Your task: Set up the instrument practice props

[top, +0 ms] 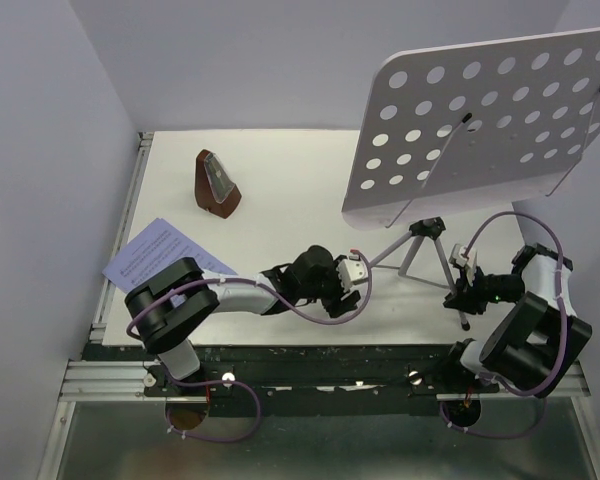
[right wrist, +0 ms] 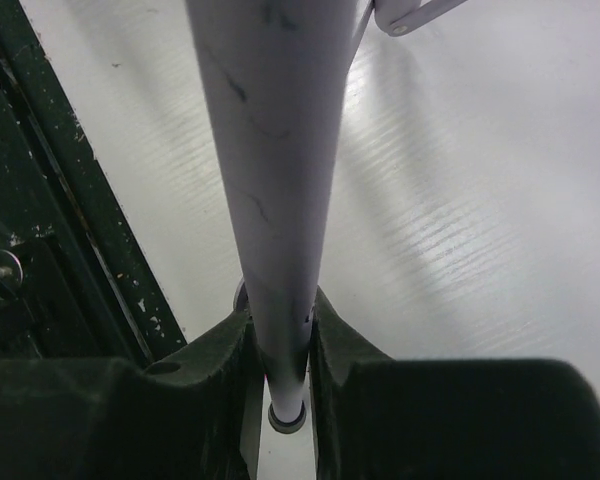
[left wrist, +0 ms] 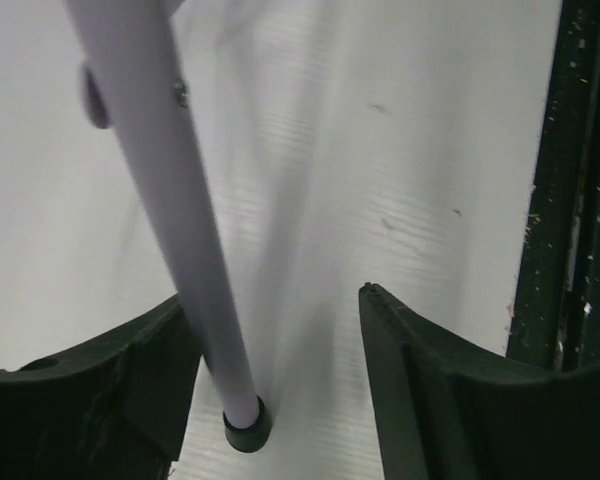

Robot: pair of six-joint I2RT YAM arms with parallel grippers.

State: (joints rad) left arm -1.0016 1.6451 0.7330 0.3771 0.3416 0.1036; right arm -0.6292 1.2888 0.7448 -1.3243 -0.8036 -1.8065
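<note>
The pale lilac perforated music stand (top: 480, 120) stands on its thin metal tripod (top: 420, 245) at the right of the white table. My right gripper (top: 462, 295) is shut on the tripod's near right leg (right wrist: 275, 150), with the fingers (right wrist: 340, 340) pressed on both sides just above its foot. My left gripper (top: 357, 271) is open around the left leg (left wrist: 195, 250). That leg's black rubber foot (left wrist: 248, 425) rests on the table beside the left finger (left wrist: 150, 350). The brown pyramid metronome (top: 218, 185) stands at the far left. A lavender sheet-music page (top: 155, 255) lies near my left arm.
Pale walls close the table at left, back and right. The dark metal mounting rail (top: 310, 365) runs along the near edge, and it also shows in the left wrist view (left wrist: 580, 200) and the right wrist view (right wrist: 50, 230).
</note>
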